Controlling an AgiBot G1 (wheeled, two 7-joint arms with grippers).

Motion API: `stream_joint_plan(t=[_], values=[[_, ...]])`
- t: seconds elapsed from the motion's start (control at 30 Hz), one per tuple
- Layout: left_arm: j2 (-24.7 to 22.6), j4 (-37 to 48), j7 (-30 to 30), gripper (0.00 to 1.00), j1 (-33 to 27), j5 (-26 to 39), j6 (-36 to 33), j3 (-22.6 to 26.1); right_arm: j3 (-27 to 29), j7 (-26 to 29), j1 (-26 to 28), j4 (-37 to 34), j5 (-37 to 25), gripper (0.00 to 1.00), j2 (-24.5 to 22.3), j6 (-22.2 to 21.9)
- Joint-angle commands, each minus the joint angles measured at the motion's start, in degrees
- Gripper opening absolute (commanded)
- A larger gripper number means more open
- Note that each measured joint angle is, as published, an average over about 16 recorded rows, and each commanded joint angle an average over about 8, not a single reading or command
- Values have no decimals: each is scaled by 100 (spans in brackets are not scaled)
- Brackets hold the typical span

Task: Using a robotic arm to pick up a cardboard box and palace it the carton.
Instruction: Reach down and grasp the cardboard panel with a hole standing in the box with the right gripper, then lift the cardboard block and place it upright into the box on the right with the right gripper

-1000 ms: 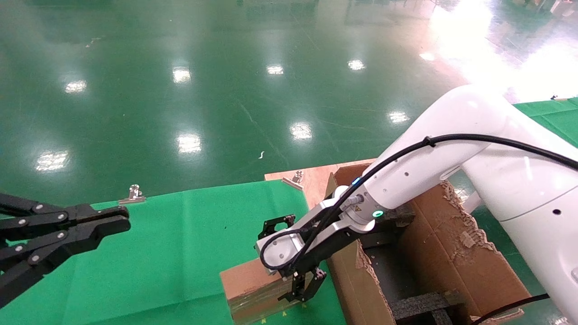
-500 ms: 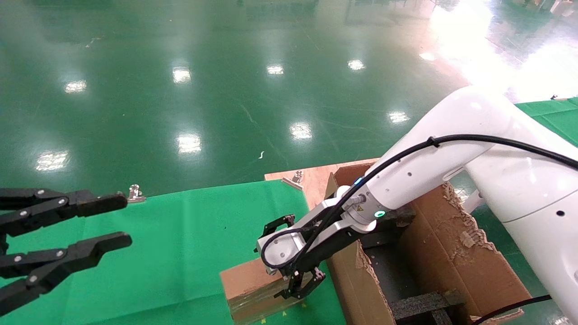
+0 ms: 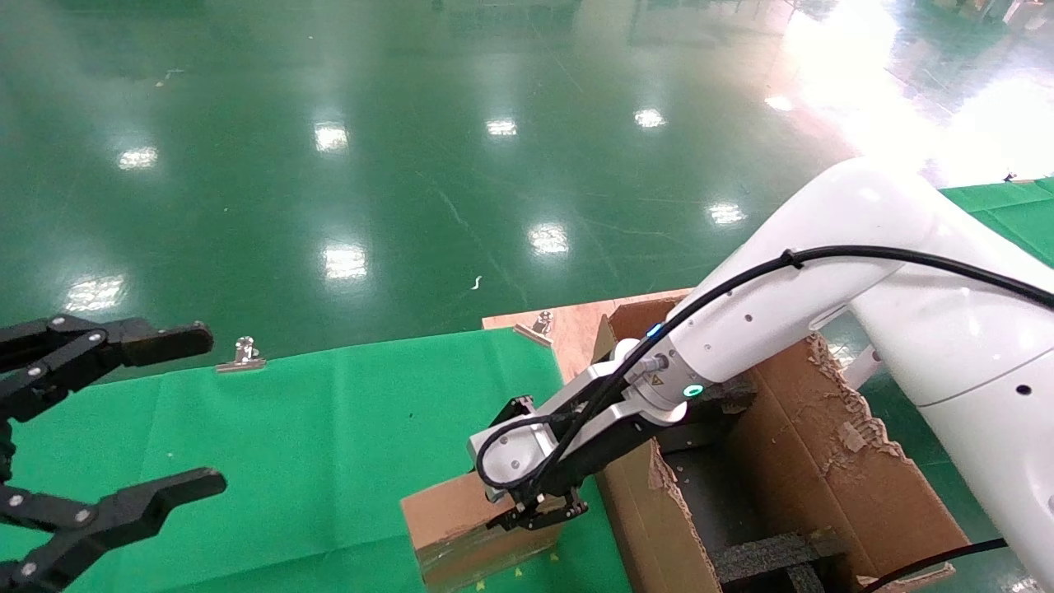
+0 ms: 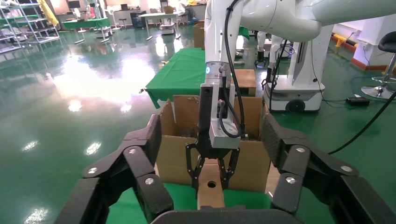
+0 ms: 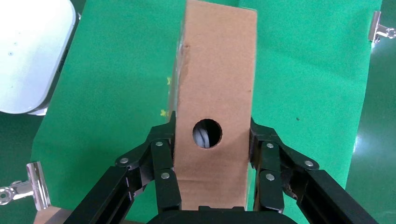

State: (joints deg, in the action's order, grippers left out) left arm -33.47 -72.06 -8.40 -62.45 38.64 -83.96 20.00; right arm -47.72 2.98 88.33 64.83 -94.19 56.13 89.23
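The small cardboard box (image 3: 449,515) lies on the green cloth just left of the carton (image 3: 823,461). The white robotic arm (image 3: 823,272) reaches down over it. My right gripper (image 3: 535,515) is closing on the box's end nearest the carton. In the right wrist view the fingers (image 5: 163,163) close in on both long sides of the box (image 5: 217,70), beside its round hole. My left gripper (image 3: 202,409) hovers partly open and empty at the far left. The left wrist view shows the box (image 4: 211,191) in front of the carton (image 4: 173,154), which has black foam inside.
The green cloth (image 3: 329,428) is held by metal clips (image 3: 240,354) at the table's far edge. A bare wooden board (image 3: 568,329) lies behind the carton. Beyond the table is shiny green floor. A white robot base (image 5: 32,51) stands beside the table.
My left gripper has opened partway, from shut to over half open. My right gripper's fingers are closing in on the cardboard box. The box has not moved.
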Motion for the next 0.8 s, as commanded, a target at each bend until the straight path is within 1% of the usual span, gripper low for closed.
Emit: stream_joint_plan(t=[0.03, 0.27, 0.4, 0.6, 0.8], values=[[0, 0, 0, 100, 0, 0, 0, 0, 2, 2, -1, 1, 1, 0, -1, 2], [0, 0, 0, 100, 0, 0, 0, 0, 20, 40, 46, -35, 65, 0, -14, -6], [0, 1, 0, 100, 0, 0, 0, 0, 68, 94, 245, -141, 216, 0, -57, 33], [0, 1, 1, 100, 0, 0, 0, 1, 41, 57, 905, -400, 479, 0, -199, 143], [0, 1, 1, 100, -1, -1, 0, 1, -285, -135, 1783, -758, 903, 0, -422, 211]])
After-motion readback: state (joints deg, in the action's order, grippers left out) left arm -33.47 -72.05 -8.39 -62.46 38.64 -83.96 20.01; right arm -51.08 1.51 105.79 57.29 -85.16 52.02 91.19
